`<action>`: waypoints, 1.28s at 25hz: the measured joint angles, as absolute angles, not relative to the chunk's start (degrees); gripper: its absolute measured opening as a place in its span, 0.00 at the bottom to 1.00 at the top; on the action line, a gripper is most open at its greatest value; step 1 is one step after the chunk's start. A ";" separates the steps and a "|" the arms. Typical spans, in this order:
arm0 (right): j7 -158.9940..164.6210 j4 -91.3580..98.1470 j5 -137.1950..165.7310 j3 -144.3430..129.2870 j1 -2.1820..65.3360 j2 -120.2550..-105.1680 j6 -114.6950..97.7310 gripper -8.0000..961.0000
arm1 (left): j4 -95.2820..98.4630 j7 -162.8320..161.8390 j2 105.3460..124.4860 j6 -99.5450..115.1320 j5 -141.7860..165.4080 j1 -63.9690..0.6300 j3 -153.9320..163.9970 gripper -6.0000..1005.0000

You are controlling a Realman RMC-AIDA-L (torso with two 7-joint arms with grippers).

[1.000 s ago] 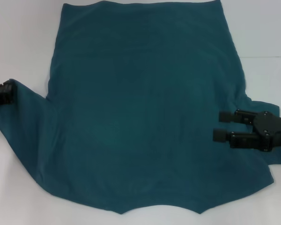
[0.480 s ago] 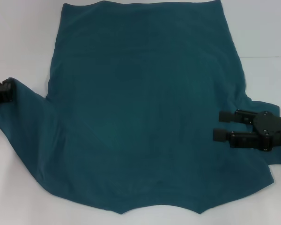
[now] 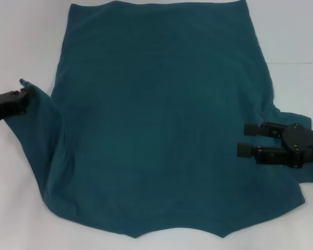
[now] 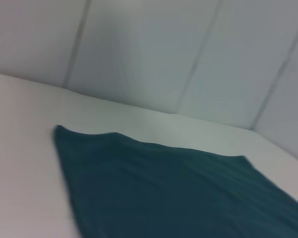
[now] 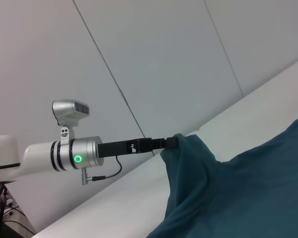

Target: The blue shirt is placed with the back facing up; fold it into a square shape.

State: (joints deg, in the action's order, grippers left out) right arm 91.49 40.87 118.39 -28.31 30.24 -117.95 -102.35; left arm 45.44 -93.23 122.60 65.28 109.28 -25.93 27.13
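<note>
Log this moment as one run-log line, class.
left gripper: shut on blue shirt sleeve, raised | right gripper: open, over right side | fold: not made

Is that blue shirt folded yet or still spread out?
Mostly spread: the blue shirt lies flat, only its left sleeve is lifted, pinched by the left gripper.

Bright, even, nearly shadowless light throughout; the left wrist view is soft and blurred.

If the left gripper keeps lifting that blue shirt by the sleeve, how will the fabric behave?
Probably floppy: in the right wrist view the blue shirt hangs in a soft peak from the left gripper. It likely drags rather than lifts whole, since most of it lies flat on the table.
</note>
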 joint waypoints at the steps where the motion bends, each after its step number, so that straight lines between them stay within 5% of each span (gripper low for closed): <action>1: 91.49 40.87 118.39 -28.33 30.24 -117.95 -102.33 0.92 | 45.60 -93.48 122.61 66.37 109.53 -25.88 27.15 0.00; 32: 90.90 39.52 118.39 -28.30 29.58 -118.83 -102.30 0.92 | 44.99 -83.20 123.89 43.64 112.27 -27.88 32.98 0.00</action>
